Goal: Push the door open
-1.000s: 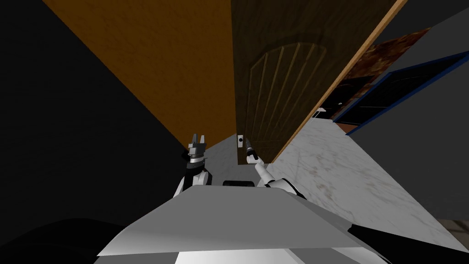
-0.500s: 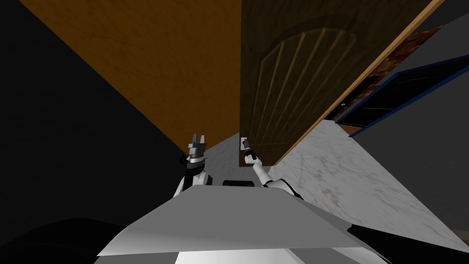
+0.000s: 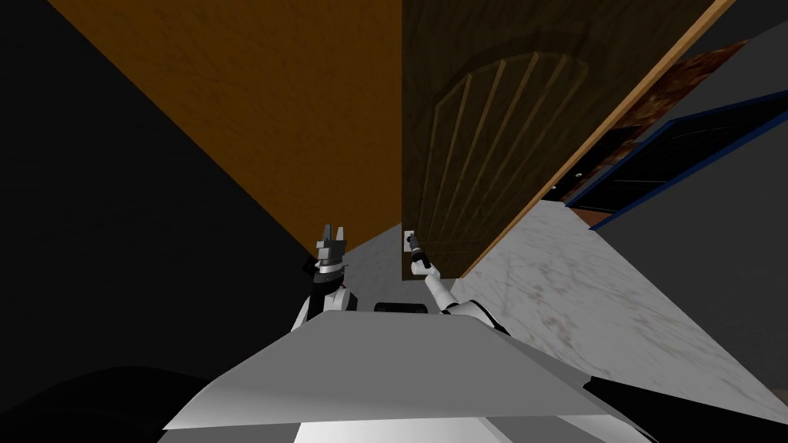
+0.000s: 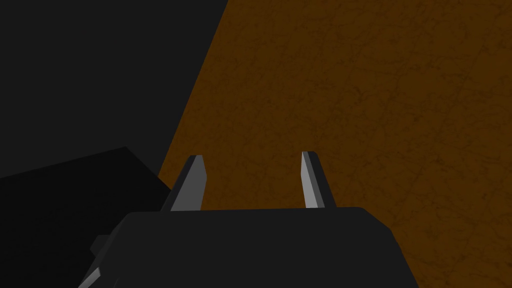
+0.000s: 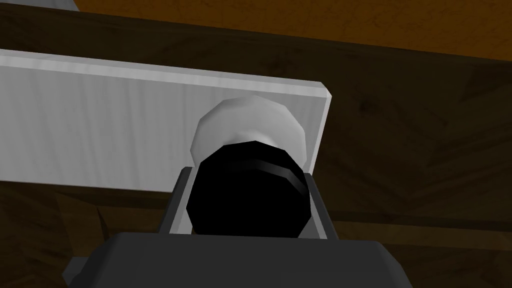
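Right wrist view shows my right gripper (image 5: 246, 175) pinching the black knob (image 5: 247, 197): both fingers (image 5: 175, 207) press flat against its sides, and the knob sits deep between them, close to the gripper's dark body. Behind the knob a pale grey collar (image 5: 245, 120) joins it to a long white plate (image 5: 100, 130), and the plate lies flat on the dark brown door (image 5: 425, 150).

Seen from the head, the door rises ahead of me and slightly to my right, dark wood with an arched panel of thin raised slats. The knob and plate sit low on it, at the edge where it meets the orange-brown wall (image 3: 269, 100), and my right arm reaches straight to that spot. A light wooden strip (image 3: 608, 131) runs along the door's far edge. Beyond it lie a pale marbled floor (image 3: 585, 284) and a dark panel with a blue frame (image 3: 677, 146). I cannot tell how far the door stands ajar.

My left gripper (image 3: 333, 233) hangs raised on my left, near the orange-brown wall. Its fingers are spread apart with nothing between them.
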### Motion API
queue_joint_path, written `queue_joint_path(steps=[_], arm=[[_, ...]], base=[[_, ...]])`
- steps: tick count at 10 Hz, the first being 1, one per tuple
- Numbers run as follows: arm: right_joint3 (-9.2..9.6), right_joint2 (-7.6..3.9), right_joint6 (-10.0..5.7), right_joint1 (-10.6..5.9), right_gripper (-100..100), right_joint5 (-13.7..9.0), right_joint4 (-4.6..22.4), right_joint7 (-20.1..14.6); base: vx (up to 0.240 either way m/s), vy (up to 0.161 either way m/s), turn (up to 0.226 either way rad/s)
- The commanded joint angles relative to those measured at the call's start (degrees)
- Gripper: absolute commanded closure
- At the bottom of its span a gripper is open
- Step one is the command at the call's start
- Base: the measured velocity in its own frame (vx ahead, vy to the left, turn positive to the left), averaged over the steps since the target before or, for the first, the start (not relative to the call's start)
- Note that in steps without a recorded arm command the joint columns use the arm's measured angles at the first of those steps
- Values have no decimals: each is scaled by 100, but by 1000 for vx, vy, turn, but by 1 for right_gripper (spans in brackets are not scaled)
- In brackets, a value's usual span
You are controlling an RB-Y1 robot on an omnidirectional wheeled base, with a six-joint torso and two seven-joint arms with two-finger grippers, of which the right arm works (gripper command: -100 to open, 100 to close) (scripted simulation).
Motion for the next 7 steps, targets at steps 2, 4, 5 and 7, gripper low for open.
queue_joint_path(steps=[2,4,5,7], arm=[[18,-177,-93,-36,100,-278,52,219],[32,-273,-163,-63,100,-488,91,384],[43,-331,-219,-85,100,-655,123,515],[106,-400,-283,-145,-100,-786,249,566]], base=[[53,-14,17],[85,-30,-14],[116,-57,-73],[-70,-90,6]])
